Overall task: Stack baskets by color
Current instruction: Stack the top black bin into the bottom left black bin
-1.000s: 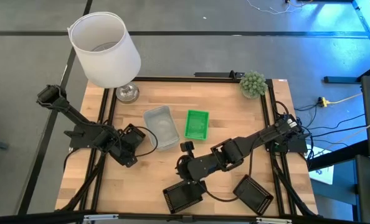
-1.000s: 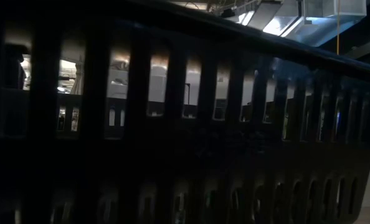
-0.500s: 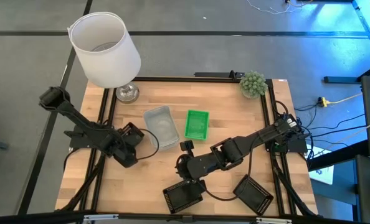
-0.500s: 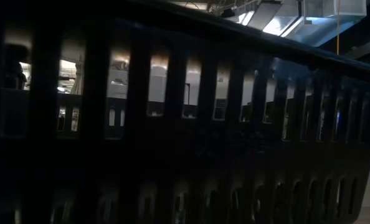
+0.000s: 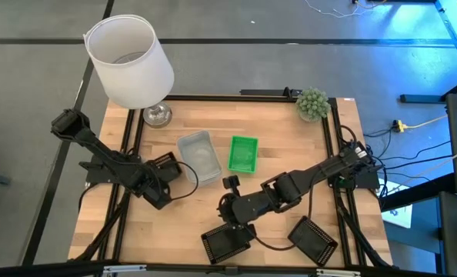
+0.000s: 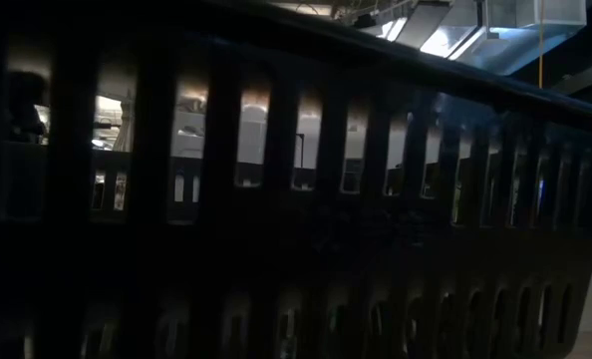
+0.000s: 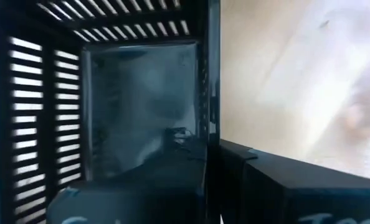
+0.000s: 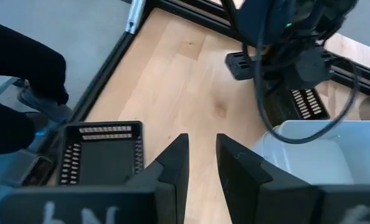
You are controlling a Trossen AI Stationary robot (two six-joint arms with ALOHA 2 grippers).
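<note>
Left gripper (image 5: pixel 165 178), seen from above, sat at the table's (image 5: pixel 290 138) left-centre, just beside the grey-white baskets (image 5: pixel 198 156). The dark shape under it was the first black basket. The green baskets (image 5: pixel 243 153) lay next to the grey-white ones near the middle. Each colour showed as a single pile, though the number of trays in either pile could not be counted. Two black baskets lay well apart along the near edge: the second black basket (image 5: pixel 225 242) directly under the right gripper (image 5: pixel 231 223), and the third black basket (image 5: pixel 313 240) off to its right. Black therefore looked like the colour left to gather.

At table height, a black basket wall (image 6: pixel 306 249) stood hard against the lens and hid everything but scraps of the room through its slots. Which basket it belonged to could not be told.

From the left wrist, the left gripper (image 7: pixel 210 152) was clamped on the side wall of the first black basket (image 7: pixel 141 93), one finger inside the tray and one outside it.

From the right wrist, the right gripper (image 8: pixel 200 146) had its fingers slightly parted with bare wood between them, holding nothing. The second black basket (image 8: pixel 101 152) lay just beside it, ungrasped. Farther off, the first black basket (image 8: pixel 306 102) sat under the left arm, next to the grey-white baskets (image 8: pixel 322 149). By this evidence none of the three black trays was yet nested in another.
</note>
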